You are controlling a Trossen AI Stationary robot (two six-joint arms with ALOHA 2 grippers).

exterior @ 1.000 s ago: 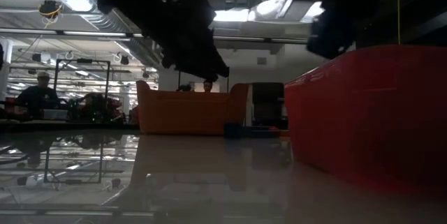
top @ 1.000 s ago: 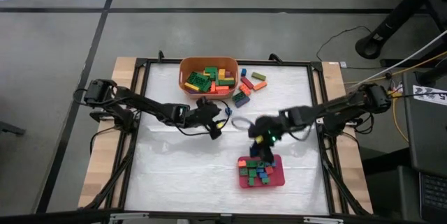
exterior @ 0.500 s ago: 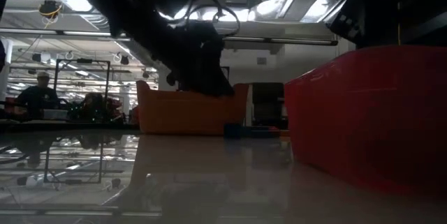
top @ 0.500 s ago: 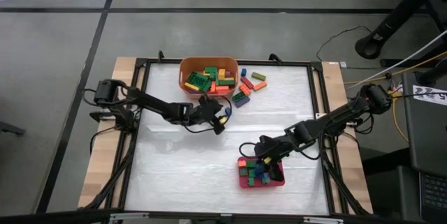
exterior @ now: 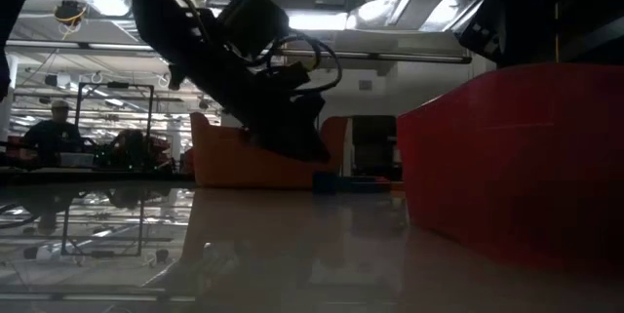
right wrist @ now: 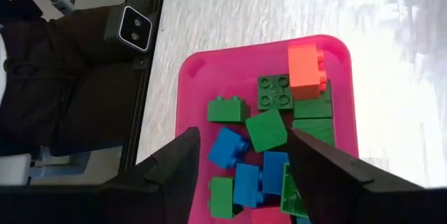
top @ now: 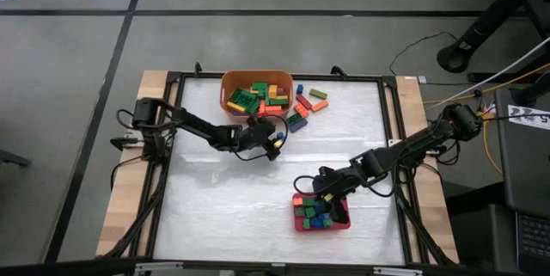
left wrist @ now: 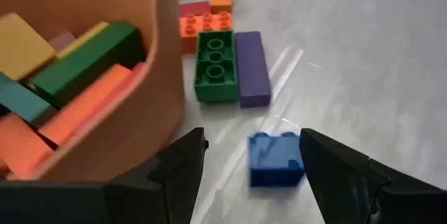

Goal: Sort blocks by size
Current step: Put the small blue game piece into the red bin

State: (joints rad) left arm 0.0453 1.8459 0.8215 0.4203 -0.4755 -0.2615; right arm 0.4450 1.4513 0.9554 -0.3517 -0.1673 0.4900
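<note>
The left gripper (left wrist: 248, 172) is stretched low beside the orange rounded tub (left wrist: 140, 105), fingers apart around a small blue studded brick (left wrist: 276, 159). The right gripper (right wrist: 241, 182) is held over the pink rectangular tray (right wrist: 202, 77) of small bricks, fingers spread and empty.

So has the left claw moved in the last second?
Yes. The left gripper has edged toward the orange tub and the loose blocks beside it.

High view: even overhead light, soft shadows, pale sheen on table (top: 223, 199). Low view: strongly backlit; ceiling lights (exterior: 380, 6) glare at 12 to 1 o'clock, arms silhouetted, red tray wall (exterior: 517, 157) near and soft, tabletop mirror-glossy. Left wrist view: blue block (left wrist: 276, 158) slightly blurred, streak glare beside it. Right wrist view: bright, washed-out table toward 1 o'clock.
</note>
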